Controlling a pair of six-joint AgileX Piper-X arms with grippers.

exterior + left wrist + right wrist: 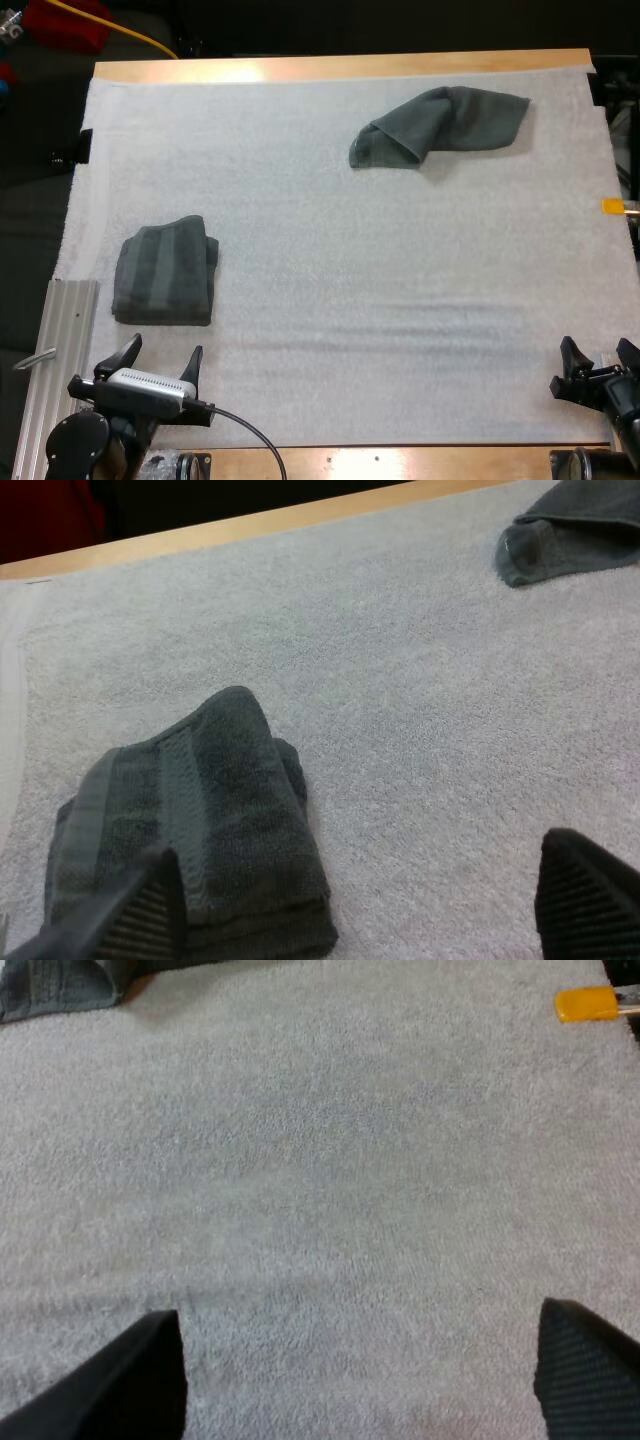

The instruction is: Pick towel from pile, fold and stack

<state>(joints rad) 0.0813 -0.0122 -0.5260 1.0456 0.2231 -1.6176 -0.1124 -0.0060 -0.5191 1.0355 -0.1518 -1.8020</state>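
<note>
Upper right of the high view, that's where the loose towel is: a rumpled heap on the mat, well apart from both arms. The stack sits mid-left, one tidy folded bundle just beyond the left pincer. That pincer is spread wide with nothing in it. The right pincer, at the lower right edge, is also spread and empty, over bare mat.

Handling-wise, my guess is it's easy but floppy. It looks like terry cloth, so light, totally limp and not fragile. It's probably grippy rather than slippery, and may drag a bit on the fuzzy mat. It won't hold any shape when lifted and will just hang from wherever you pinch it.

So I wouldn't grab the fat middle of the heap. The lower-left end shows a flatter hemmed edge, and that's where I'd take hold, thin enough for the fingers to close on. The far right tip looks like another corner, handy for the second pincer when spreading it out to fold.
</note>
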